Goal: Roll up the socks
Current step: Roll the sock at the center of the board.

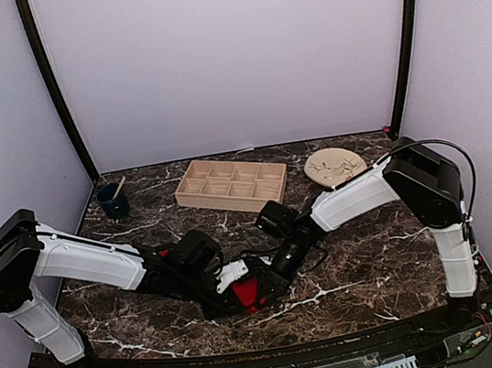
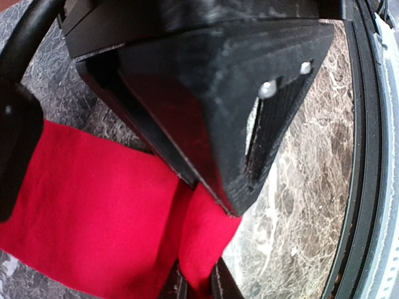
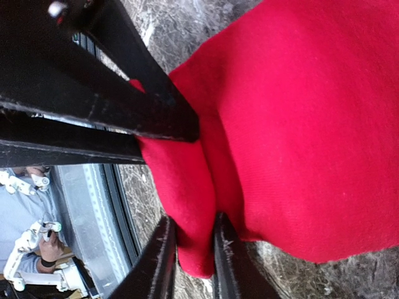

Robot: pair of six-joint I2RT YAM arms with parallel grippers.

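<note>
The red socks (image 1: 251, 292) lie bunched on the marble table near its front edge, a small white patch (image 1: 231, 272) showing at their left. Both arms meet over them. In the left wrist view the red fabric (image 2: 93, 212) spreads flat, and my left gripper (image 2: 198, 281) is shut on a raised fold at its right end. The right wrist view shows my right gripper (image 3: 194, 229) part open around a fold of the same red cloth (image 3: 299, 124). Each gripper's black body fills the top of the other's view. In the top view the fingertips are hidden among the arms.
A wooden tray (image 1: 230, 184) with compartments stands at the back centre. A blue cup (image 1: 114, 204) with a stick is at the back left, a round wooden plate (image 1: 335, 166) at the back right. The table's black front rail (image 2: 358, 187) runs close by the socks.
</note>
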